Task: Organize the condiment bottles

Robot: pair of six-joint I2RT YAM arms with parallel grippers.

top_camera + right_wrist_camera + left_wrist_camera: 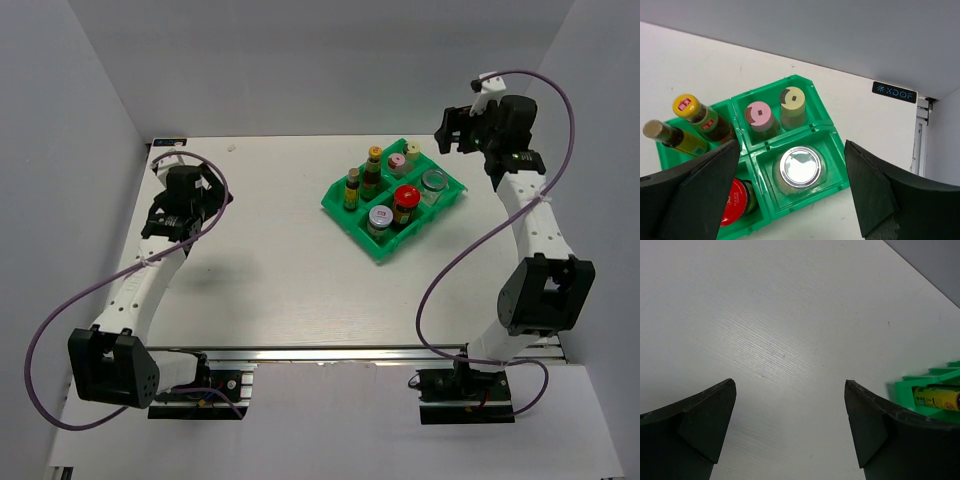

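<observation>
All the condiment bottles stand in the green tray (345, 205). Two dark yellow-capped bottles (352, 186) (373, 166) share one compartment. The pink-capped shaker (396, 160) and yellow-green-capped shaker (411, 151) share another. The red-lidded jar (405, 198) and silver-lidded jar (380, 217) share a third. The wide clear jar (434, 182) has its own. My right gripper (791, 145) is open and empty above the tray, over the wide jar (800, 166). My left gripper (790, 382) is open and empty over bare table at the far left (205, 200).
The left wrist view shows a tray corner (922, 378) and one yellow-labelled bottle (936, 397) at its right edge. Grey walls enclose the white table (270, 270) at the back and both sides. An XDOF label (894, 92) sits on the table by the back wall.
</observation>
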